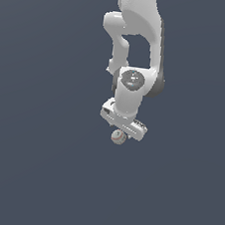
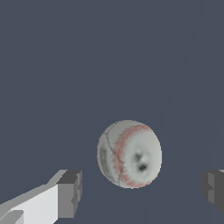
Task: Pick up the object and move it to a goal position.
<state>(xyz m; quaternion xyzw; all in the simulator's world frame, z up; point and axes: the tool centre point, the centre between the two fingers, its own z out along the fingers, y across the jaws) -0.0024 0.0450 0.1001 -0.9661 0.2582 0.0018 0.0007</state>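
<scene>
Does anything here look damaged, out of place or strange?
Nothing stands out. The ball looks whole, with red stitch lines and two dark marks. In the wrist view it lies between the open fingers of the gripper, with a gap on each side. In the exterior view, the gripper sits just above it.

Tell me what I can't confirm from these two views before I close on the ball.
- Exterior view: the gripper fingers are hidden behind the hand body, so their gap around the ball is unreadable.
- Exterior view: the ball is too small to show whether it rests on the floor.
- Wrist view: both fingertips are cut off by the frame edge; fingers stand apart from the ball.
- No goal marker shows in either view.
</scene>
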